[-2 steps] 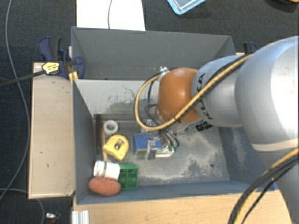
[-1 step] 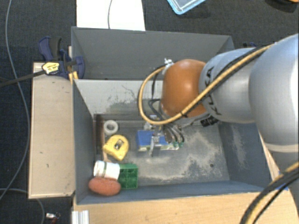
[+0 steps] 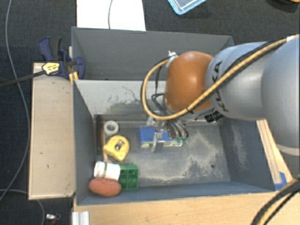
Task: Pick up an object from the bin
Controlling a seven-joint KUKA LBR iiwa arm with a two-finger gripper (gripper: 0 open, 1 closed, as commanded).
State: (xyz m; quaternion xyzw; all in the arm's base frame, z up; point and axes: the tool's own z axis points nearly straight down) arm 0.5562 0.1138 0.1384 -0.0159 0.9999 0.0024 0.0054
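Here the pincer, grip I cannot tell, hangs by one blue block, one yellow tape measure leftward.

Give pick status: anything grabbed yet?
Done: gripper is down at the bin floor, mid-bin. In hand: it sits right beside a blue block; a grasp can't be confirmed. Left: lift out. The tape measure and green block lie apart at left.

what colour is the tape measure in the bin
Yellow; the tape measure shows best in the camera view.
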